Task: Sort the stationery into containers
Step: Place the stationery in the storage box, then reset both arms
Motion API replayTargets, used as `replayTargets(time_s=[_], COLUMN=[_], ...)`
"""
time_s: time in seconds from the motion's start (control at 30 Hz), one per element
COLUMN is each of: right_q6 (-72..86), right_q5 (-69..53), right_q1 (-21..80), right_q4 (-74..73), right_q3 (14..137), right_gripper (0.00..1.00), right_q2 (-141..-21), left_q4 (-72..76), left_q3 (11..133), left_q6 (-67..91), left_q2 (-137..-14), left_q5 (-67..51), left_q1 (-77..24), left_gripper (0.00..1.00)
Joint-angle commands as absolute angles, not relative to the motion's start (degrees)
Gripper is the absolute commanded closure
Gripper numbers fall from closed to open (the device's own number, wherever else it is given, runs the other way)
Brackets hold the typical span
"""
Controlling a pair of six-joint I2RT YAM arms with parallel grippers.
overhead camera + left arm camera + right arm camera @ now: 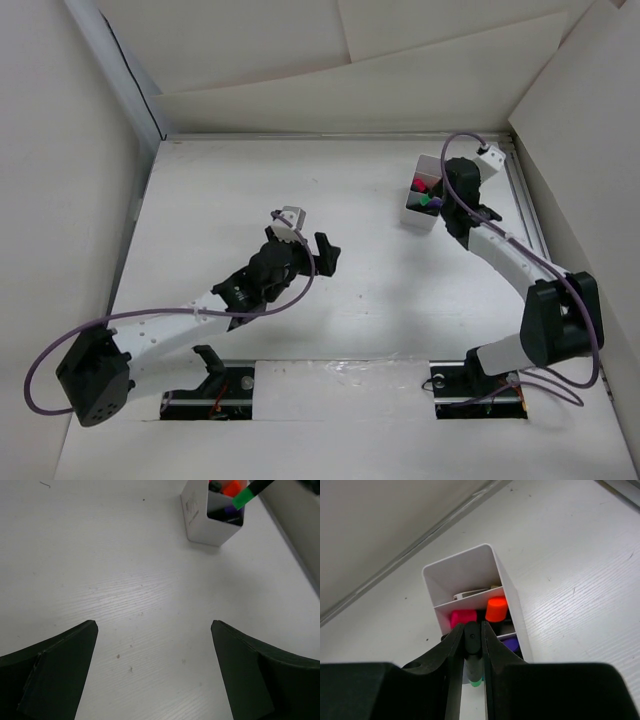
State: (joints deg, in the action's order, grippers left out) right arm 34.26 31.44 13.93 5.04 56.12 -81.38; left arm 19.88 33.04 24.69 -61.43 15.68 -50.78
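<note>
Right gripper [472,631] — green marker [472,656] over organiser [465,575]

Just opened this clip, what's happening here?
The right gripper is shut on a green-ended marker, holding it over the white organiser at the far right of the table. In its compartments other markers already sit, with pink, orange and purple ends. The left gripper is open and empty, hovering mid-table.

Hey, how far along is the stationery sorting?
Nearly done, it seems. An orange marker, a pink marker and a purple marker already sit in the organiser. In hand: the right jaws are shut on a green-ended marker over it. Left: dropping that one in; no loose stationery shows on the table, and the left jaws are open.
</note>
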Motion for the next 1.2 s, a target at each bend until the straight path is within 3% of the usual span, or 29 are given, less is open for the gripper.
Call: replayTargets(time_s=[0.0,0.47,0.57,0.6,0.7,0.73,0.87,0.97,1.17], right_q6=[34.8,36.5,36.5,37.0,37.0,37.0,37.0,36.5,37.0], right_q5=[36.8,36.8,36.8,36.8,37.4,37.4,36.8,36.2,33.3], right_q1=[14.1,17.7,17.8,18.4,18.4,18.4,18.9,18.9,20.0], right_q4=[5.6,6.9,6.9,6.9,6.9,6.9,6.9,6.3,4.4], right_q3=[59.2,62.7,62.7,62.1,60.7,60.1,57.4,54.5,44.8], right_gripper=[1.0,1.0,0.78,0.64,0.44,0.31,0.08,0.0,0.0], right_q2=[-83.8,-92.5,-93.0,-92.4,-89.8,-88.3,-82.1,-76.0,-64.6], left_q4=[21.5,23.1,22.5,22.5,22.5,23.1,23.1,23.6,24.3], left_q3=[31.5,30.0,30.0,30.0,30.0,30.0,30.0,29.4,28.8], left_q6=[25.7,26.3,26.3,26.3,26.3,26.3,26.9,27.4,27.4], left_q2=[-57.1,-54.6,-55.6,-55.6,-55.6,-56.2,-56.2,-55.6,-55.1], left_q5=[18.0,18.1,18.7,18.7,18.7,19.4,19.4,20.0,20.0], left_q1=[-50.7,-50.7,-50.7,-50.7,-50.7,-50.7,-50.7,-50.7,-50.7], left_gripper=[0.0,0.0,0.0,0.0,0.0,0.0,0.0,0.0,0.0])
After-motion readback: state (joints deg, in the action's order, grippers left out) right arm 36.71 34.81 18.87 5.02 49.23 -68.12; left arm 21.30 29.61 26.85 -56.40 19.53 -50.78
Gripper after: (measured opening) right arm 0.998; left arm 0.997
